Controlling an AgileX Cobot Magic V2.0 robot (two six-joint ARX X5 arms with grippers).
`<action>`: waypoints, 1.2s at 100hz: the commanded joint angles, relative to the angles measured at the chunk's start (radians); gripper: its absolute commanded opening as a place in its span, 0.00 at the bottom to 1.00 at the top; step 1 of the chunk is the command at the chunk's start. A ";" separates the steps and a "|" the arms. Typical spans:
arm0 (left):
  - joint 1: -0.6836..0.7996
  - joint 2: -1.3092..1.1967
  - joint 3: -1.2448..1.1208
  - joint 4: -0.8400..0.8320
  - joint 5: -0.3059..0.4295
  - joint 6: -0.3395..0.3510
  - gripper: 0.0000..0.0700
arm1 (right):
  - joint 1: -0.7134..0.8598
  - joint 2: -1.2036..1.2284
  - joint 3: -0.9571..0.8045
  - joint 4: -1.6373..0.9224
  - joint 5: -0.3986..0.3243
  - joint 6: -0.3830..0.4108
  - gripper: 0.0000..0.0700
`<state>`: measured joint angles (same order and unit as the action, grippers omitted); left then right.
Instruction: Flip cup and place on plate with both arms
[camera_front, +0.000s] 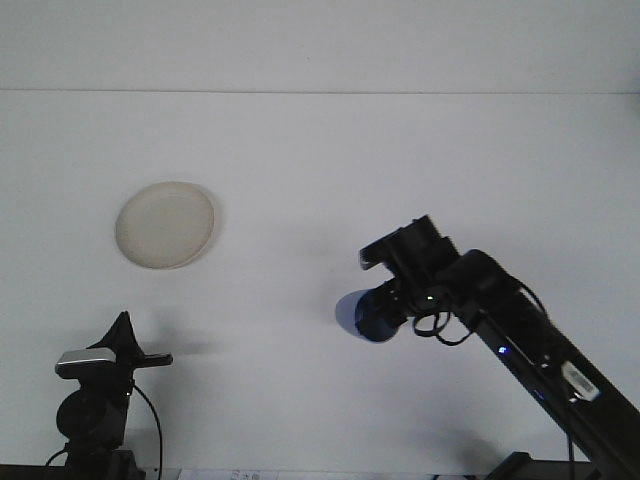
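A blue cup (362, 314) hangs above the middle of the white table, lying on its side with its mouth turned right and toward me. My right gripper (385, 306) is shut on the cup's right end, the arm stretching in from the lower right. The cream plate (165, 224) sits flat on the table at the left, far from the cup. My left gripper (140, 357) rests low at the bottom left, below the plate, pointing away from me; it holds nothing I can see.
The white table (320, 160) runs back to a pale wall edge near the top. My right arm's links and cables (530, 345) cross the lower right area.
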<state>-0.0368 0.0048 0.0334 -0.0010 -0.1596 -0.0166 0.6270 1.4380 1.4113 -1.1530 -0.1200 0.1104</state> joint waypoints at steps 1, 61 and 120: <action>0.001 -0.002 -0.019 0.010 -0.004 -0.003 0.02 | 0.050 0.061 0.018 -0.004 0.005 -0.011 0.00; 0.001 -0.002 -0.019 0.010 -0.004 -0.003 0.02 | 0.244 0.301 0.018 -0.048 0.039 -0.036 0.15; 0.001 -0.002 -0.019 0.010 -0.004 -0.003 0.02 | 0.244 0.097 0.142 -0.044 0.073 -0.057 0.62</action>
<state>-0.0368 0.0048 0.0334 -0.0010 -0.1596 -0.0166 0.8612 1.5909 1.5253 -1.2011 -0.0711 0.0700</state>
